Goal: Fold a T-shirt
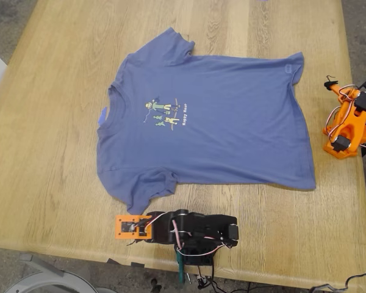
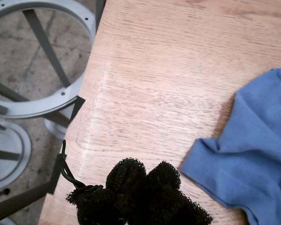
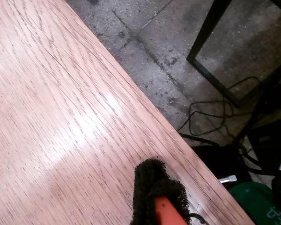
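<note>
The periwinkle-blue T-shirt point(image 1: 219, 122) lies spread flat on the wooden table point(image 1: 49, 152), collar toward the exterior view's left and hem toward its right, with a small cartoon print on the chest. My first gripper point(image 1: 123, 227) rests at the table's near edge, just below the near sleeve. In the first wrist view its black foam pads point(image 2: 126, 176) are pressed together with nothing between them, and the sleeve point(image 2: 257, 159) lies beside them, apart. My second gripper point(image 1: 330, 84), on the orange arm at the exterior view's right, sits off the hem. Its foam tip point(image 3: 154, 197) shows no gap.
A grey ring-shaped chair base point(image 2: 37, 61) stands on the floor beyond the table edge near the first arm. Cables point(image 3: 210, 117) and a green object point(image 3: 257, 201) lie on the floor below the second arm. Bare wood surrounds the shirt.
</note>
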`<state>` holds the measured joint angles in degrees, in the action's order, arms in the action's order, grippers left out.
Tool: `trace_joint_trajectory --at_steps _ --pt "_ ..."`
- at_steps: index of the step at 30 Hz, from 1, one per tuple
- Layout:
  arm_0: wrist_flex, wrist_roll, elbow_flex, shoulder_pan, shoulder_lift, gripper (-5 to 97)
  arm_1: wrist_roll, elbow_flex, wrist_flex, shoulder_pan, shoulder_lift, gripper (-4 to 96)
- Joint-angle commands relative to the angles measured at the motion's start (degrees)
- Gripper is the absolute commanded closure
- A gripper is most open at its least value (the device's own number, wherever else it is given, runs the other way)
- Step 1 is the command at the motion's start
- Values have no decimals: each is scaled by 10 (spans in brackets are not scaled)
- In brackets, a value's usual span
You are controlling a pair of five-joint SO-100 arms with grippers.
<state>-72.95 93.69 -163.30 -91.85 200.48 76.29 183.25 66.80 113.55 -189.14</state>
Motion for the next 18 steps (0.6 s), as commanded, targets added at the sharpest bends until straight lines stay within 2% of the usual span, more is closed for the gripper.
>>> trace_joint_trajectory --at_steps 1,5,7,8,10,15,18 --pt "54 4 -28 -3 68 918 7 40 4 -7 -8 248" --pt "93 9 -86 -3 68 918 23 40 26 -36 -52 248" --pt "108 -2 -109 0 67 918 48 40 33 -62 -60 248" --pt "122 -2 -123 0 67 918 81 40 37 -71 -60 248" --pt "107 5 -123 11 65 918 194 40 50 -78 -59 248" --pt "92 12 -123 18 65 918 194 40 50 -69 -59 248" --pt "76 27 -123 18 65 918 194 40 50 -25 -59 248"
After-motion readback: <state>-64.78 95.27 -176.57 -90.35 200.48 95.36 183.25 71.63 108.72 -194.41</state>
